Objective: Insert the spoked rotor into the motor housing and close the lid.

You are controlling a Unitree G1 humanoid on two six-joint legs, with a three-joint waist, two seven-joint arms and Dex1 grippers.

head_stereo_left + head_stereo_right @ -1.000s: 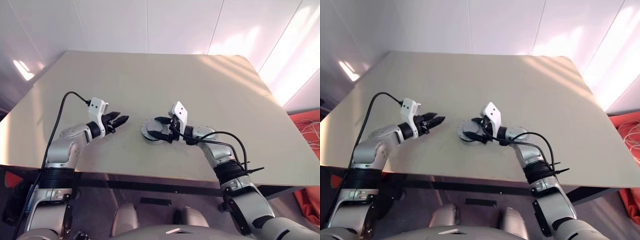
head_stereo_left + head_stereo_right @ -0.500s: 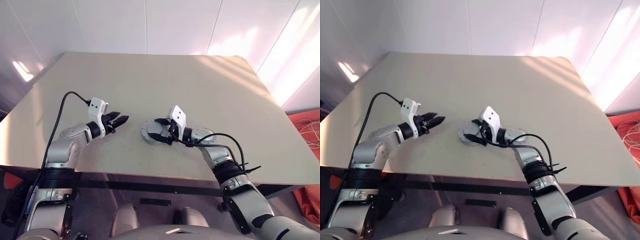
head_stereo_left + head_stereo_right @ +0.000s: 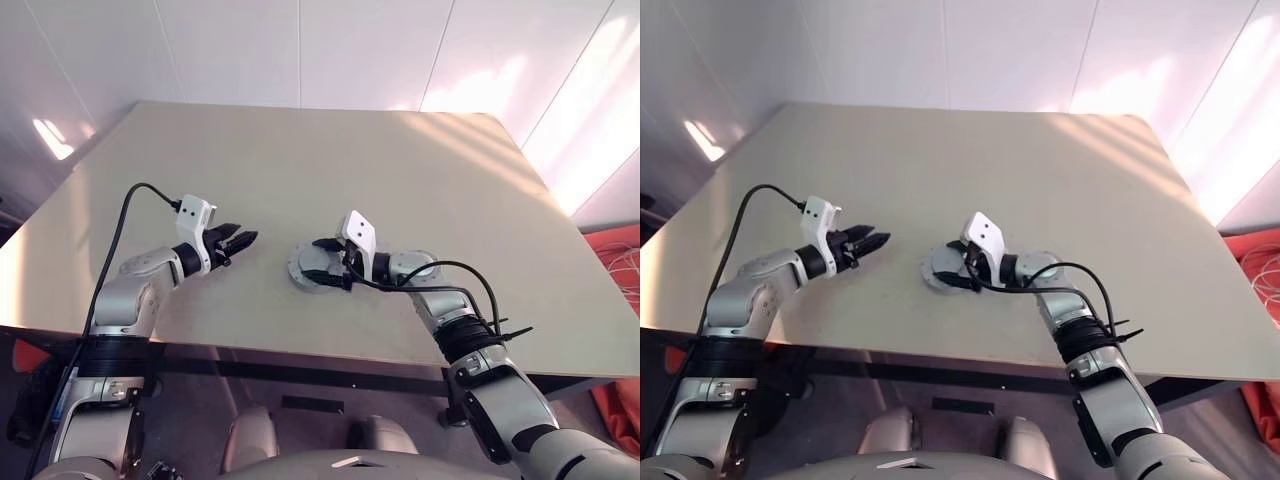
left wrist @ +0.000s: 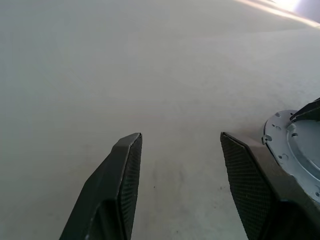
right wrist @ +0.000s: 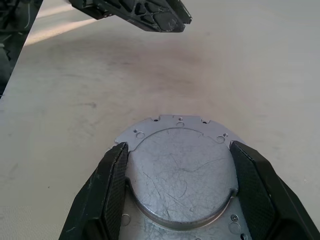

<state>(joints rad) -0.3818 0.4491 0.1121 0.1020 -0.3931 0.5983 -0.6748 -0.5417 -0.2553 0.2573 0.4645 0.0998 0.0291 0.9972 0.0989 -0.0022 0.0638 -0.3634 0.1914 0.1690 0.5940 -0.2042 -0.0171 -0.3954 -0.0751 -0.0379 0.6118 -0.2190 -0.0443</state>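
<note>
Nearest the front edge of the counter (image 3: 350, 170) lies the motor housing (image 5: 177, 122), of which a grey flanged rim dotted with small holes is visible. On top of it sits a flat, scratched grey disc that I take to be the lid (image 5: 180, 185), folded down over the case. Neither copper windings nor a silver spoked face is exposed, so by my judgement the spoked rotor is already seated inside and the lid is down, or very nearly so.

The right tool (image 5: 178, 146) reaches in from the right, low over the case. Its two black fingers are spread wide, one on each side of the disc and close against its rim. Whether they actually press the rim I cannot tell, and nothing is lifted.

What seems left is small. The lid may need a check or a press to sit flush all round, and then the right arm can be drawn clear.

A little further left, the left tool (image 4: 181, 135) hovers just above the bare counter. It is released and empty, pointing toward the housing and standing near it but apart from it.

Beyond these the counter runs bare to its far edge, with pale wall panels behind it.

The count is one closed case made up of one housing and one lid, two tools and one counter.
</note>
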